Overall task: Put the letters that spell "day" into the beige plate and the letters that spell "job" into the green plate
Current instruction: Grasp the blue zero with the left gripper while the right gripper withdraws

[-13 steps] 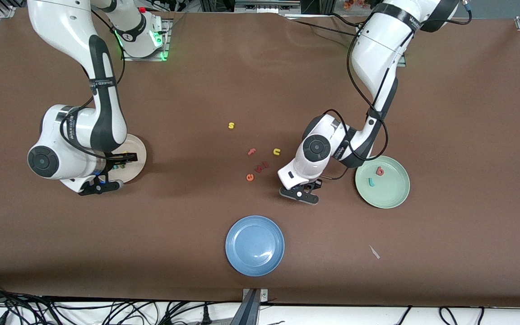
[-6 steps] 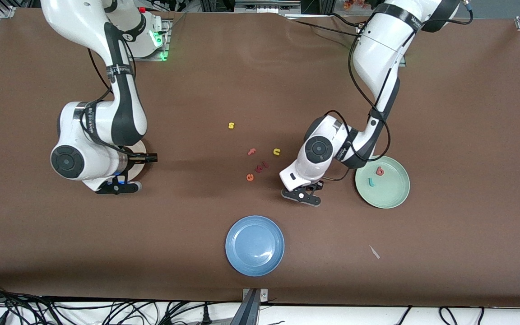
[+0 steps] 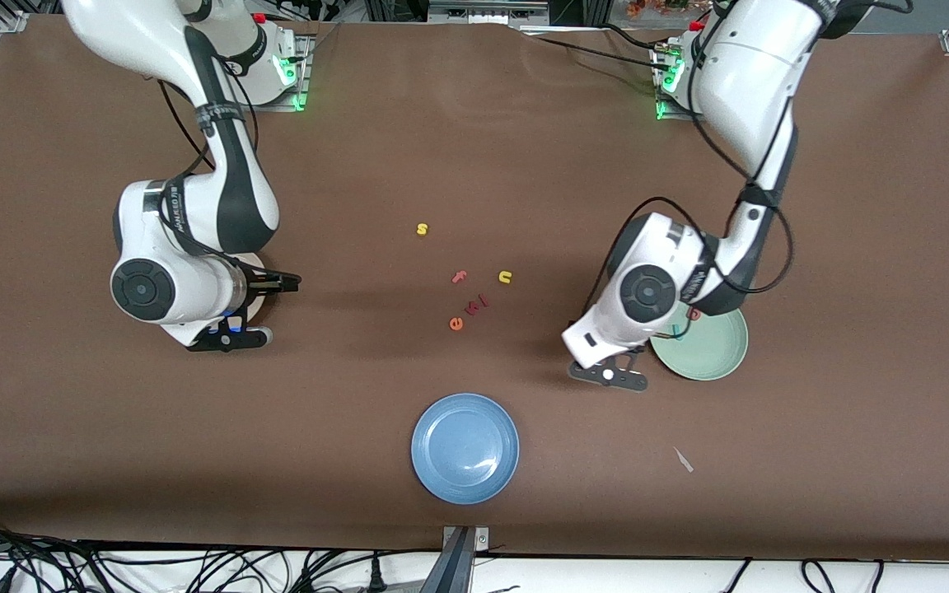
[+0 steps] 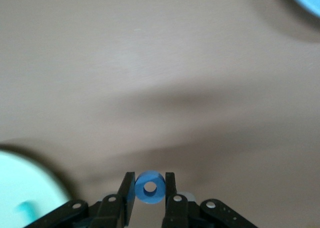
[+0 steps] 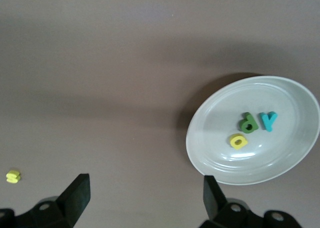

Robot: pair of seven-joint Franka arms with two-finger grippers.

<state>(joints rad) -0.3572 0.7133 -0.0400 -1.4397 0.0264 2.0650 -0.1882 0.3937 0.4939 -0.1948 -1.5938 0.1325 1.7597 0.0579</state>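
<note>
Left gripper (image 4: 150, 188): clamped on the blue "o" (image 4: 150, 187), carried in the air just beside the green plate (image 3: 717, 350), on the side toward the table's middle.
What changed: over the last second this arm has swung from the loose letters toward the left arm's end of the table, ring in hand, and its wrist now covers part of the plate.
Green plate: a sliver of the red "b" (image 3: 694, 313) and the teal "j" (image 3: 675, 333) peek out from under the arm; the wrist view catches the plate's pale edge and a teal smudge.
Meaning: "job" looks one drop away from done; the ring needs to get over the rim before release.
Right gripper (image 5: 145, 193): fingers spread wide, empty, hanging just beside the beige plate (image 5: 210, 158) on the side toward the table's middle.
What changed there: it was over that plate a second ago and has pulled clear.
Beige plate: green "d" (image 5: 247, 122), teal "y" (image 5: 269, 120) and yellow "a" (image 5: 238, 140) lie together in it, so "day" reads as complete.
Leftovers: "s" (image 3: 422, 229), "f" (image 3: 459, 277), "u" (image 3: 505, 277), "e" (image 3: 456, 323) sit mid-table where they were; blue plate (image 3: 465, 447) empty, nearest the front camera.
</note>
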